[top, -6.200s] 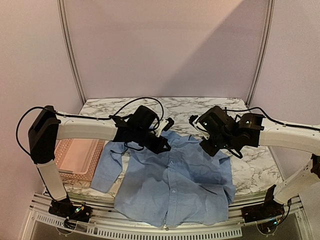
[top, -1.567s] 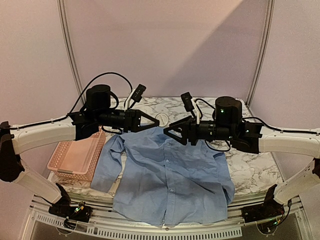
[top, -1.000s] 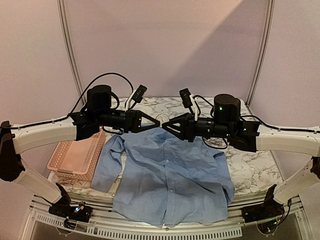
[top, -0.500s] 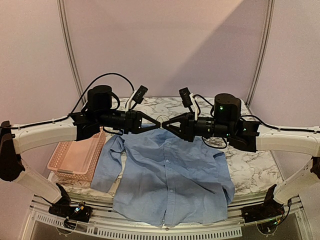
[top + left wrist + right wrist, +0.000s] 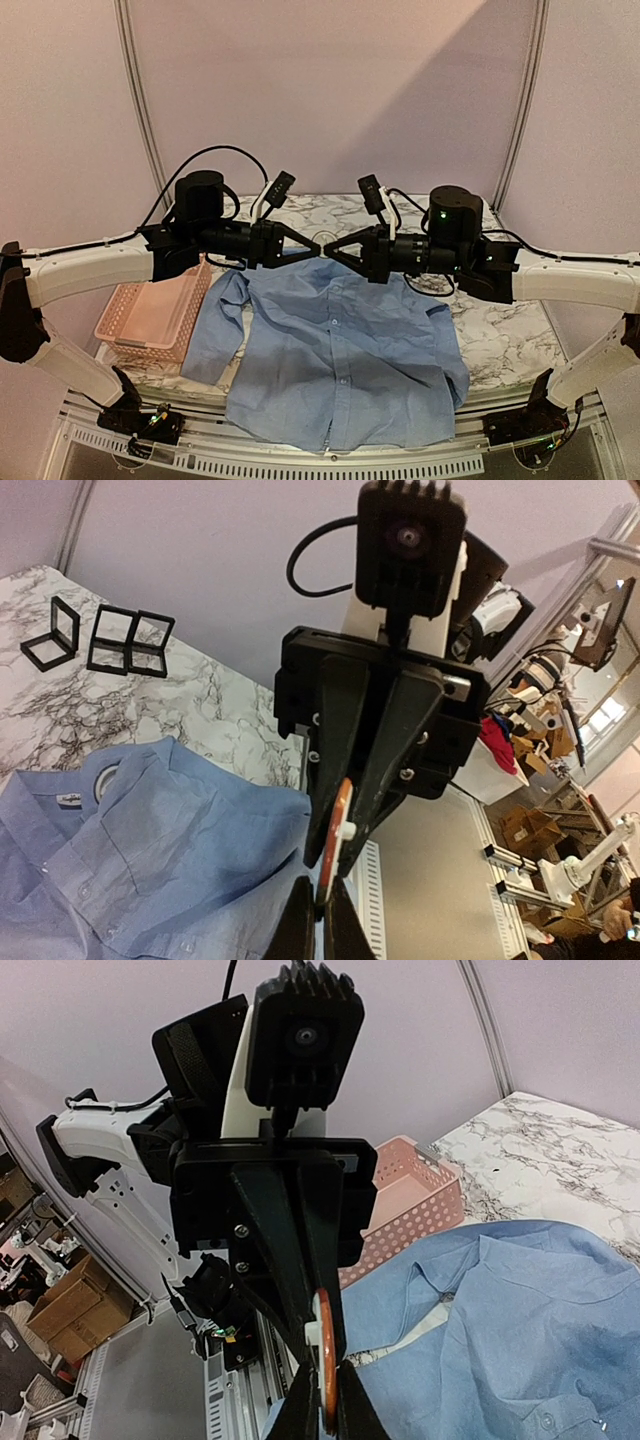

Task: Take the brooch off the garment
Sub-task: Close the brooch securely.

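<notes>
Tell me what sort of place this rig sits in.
Likely a robotics lab or workshop: a marble-pattern table walled by a plain backdrop, with cardboard boxes and aluminium framing on the floor beyond, seen from the wrist views.

Left end effector [image 5: 308, 251], right end effector [image 5: 332, 249]: closed.

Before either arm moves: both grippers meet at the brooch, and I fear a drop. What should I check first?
1. Brooch held in the air, clear of the shirt: ok.
2. Left gripper shut on the brooch: ok.
3. Right gripper shut on the brooch: ok.
4. Shirt lying flat on the table, not lifted: ok.
5. Brooch pin closed: cannot tell.
</notes>
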Robot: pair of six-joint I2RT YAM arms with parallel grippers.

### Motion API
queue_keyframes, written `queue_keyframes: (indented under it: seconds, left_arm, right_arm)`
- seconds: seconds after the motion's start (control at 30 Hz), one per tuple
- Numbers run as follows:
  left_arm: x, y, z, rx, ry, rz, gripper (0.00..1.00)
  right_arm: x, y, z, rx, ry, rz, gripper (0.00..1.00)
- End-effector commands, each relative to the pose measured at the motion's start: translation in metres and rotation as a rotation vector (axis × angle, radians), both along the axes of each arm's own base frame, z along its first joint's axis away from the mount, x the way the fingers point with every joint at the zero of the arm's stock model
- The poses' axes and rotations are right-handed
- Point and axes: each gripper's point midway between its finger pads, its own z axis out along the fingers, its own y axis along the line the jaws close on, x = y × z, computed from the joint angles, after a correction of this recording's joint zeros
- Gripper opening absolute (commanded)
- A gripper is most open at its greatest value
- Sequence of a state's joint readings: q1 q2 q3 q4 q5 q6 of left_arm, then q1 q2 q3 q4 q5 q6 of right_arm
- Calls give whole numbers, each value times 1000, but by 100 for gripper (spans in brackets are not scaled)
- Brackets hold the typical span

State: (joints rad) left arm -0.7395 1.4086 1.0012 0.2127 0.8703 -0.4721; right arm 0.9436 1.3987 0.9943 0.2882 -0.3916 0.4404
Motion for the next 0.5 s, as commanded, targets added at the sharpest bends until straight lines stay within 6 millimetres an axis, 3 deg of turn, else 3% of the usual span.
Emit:
queue_keyframes:
  seconds: [0.0, 0.47]
  left_arm:
    - [-17, -7, -5, 7, 13, -70, 0]
    - [-16, -7, -7, 21, 16, -65, 0]
  right_arm:
    - [1, 9, 0, -16, -5, 21, 7]
    - [-1, 16, -7, -41, 17, 55, 9]
